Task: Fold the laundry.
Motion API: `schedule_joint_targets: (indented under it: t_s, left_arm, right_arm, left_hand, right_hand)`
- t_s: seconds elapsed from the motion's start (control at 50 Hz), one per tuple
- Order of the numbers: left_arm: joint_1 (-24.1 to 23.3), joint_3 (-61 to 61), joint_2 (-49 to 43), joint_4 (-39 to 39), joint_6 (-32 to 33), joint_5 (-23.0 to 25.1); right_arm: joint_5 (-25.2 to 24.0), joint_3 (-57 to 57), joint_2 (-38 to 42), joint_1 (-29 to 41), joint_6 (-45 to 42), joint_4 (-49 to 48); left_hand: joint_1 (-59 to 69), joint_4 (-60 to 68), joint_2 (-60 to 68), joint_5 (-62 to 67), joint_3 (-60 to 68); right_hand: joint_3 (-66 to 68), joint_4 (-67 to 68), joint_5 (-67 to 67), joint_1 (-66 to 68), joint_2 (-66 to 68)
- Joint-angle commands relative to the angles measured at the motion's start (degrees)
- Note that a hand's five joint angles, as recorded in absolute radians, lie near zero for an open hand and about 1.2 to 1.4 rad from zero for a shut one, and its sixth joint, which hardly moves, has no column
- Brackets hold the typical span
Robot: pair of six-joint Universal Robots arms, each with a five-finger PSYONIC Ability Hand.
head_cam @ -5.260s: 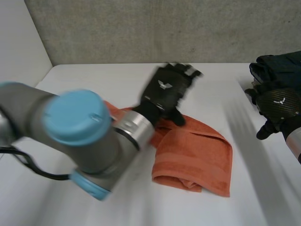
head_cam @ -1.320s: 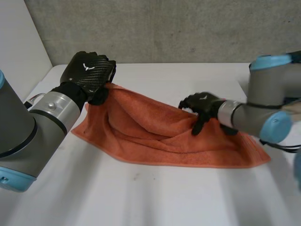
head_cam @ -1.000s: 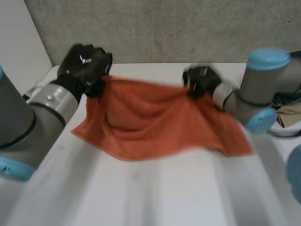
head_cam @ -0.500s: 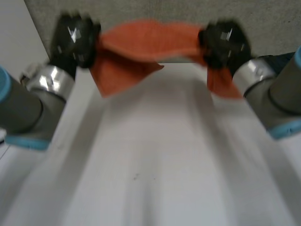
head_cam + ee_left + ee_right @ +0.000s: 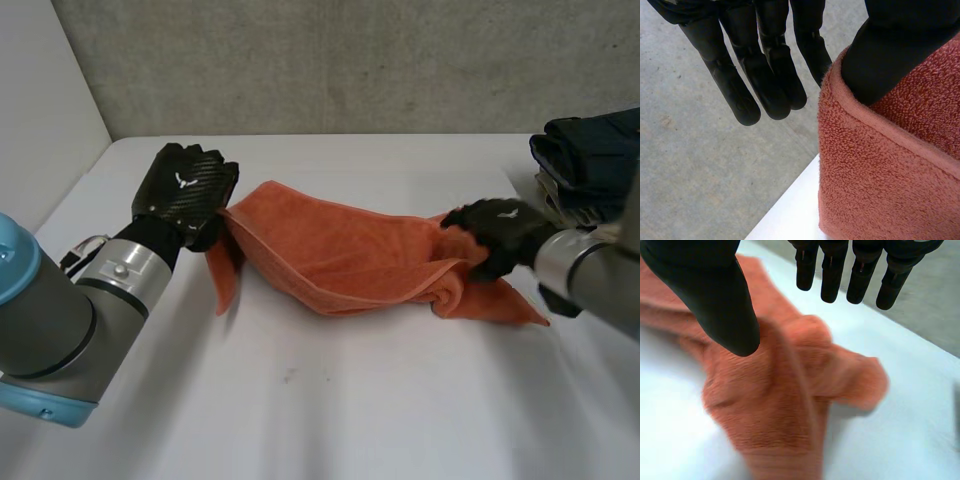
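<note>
White table, grey concrete wall

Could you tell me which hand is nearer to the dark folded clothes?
Right. The right hand sits near the dark clothes; the left hand is at the opposite end of the towel.

Towel back down on table, crumpled; right hand opened.
</note>
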Motion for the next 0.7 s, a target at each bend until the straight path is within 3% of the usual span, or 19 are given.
schedule_joint_targets:
  t_s: [0.02,0.16,0.32,0.36,0.42,0.48,0.52,0.6,0.7]
  left_arm:
    - [0.16,0.0,0.22,-0.52,-0.06,-0.07]
    - [0.24,0.08,0.4,-1.66,-0.06,-0.07]
    - [0.77,0.08,0.4,-2.45,-0.15,-0.16]
    - [1.03,0.08,0.4,-2.89,-0.15,-0.16]
    - [1.91,0.08,0.48,-4.21,-0.15,-0.16]
    - [2.26,0.7,1.62,-6.4,-0.06,-0.25]
    - [2.44,1.14,3.2,-7.89,-0.06,-0.25]
    - [4.55,3.24,9.0,-11.93,-0.15,-0.34]
    - [7.71,8.07,18.21,-20.26,-0.15,0.19]
  right_arm:
    - [-1.7,-0.71,-2.4,-7.02,5.06,2.66]
    - [-4.95,-4.31,2.76,-10.1,3.57,12.24]
    - [-5.75,-4.22,9.37,-9.93,3.92,12.87]
    - [-5.75,-4.22,10.51,-9.84,4.18,12.26]
    - [-5.57,-4.05,10.78,-9.31,5.23,10.33]
    - [-4.78,-3.26,9.82,-8.87,6.47,6.46]
    - [-4.0,-2.99,7.11,-9.13,6.21,4.88]
    - [-2.06,-2.47,-6.6,-9.49,5.15,3.73]
    - [-1.97,-3.43,-22.25,-9.92,-3.97,6.09]
  left_hand:
    - [14.17,11.15,11.44,13.91,11.5]
    - [14.17,11.15,11.44,13.91,11.5]
    - [14.17,11.15,11.44,13.91,11.5]
    - [14.17,11.15,11.44,13.91,11.5]
    - [14.17,11.15,11.44,13.91,11.5]
    - [14.17,11.15,11.44,13.91,11.5]
    - [14.17,11.15,11.44,13.91,11.5]
    - [14.17,11.15,11.44,13.91,11.5]
    - [14.17,11.15,11.44,13.91,11.5]
  right_hand:
    - [0.76,0.72,-35.48,-0.62,-1.27]
    - [5.14,5.1,-31.11,3.76,3.11]
    - [8.83,8.78,-27.42,7.45,6.8]
    - [16.03,15.99,-20.21,14.65,14.0]
    - [56.48,56.43,20.23,55.1,54.45]
    - [62.11,62.06,25.86,60.72,60.07]
    - [62.11,62.06,25.86,60.72,60.07]
    - [62.11,62.06,25.86,60.72,60.07]
    - [62.11,62.06,25.86,60.72,60.07]
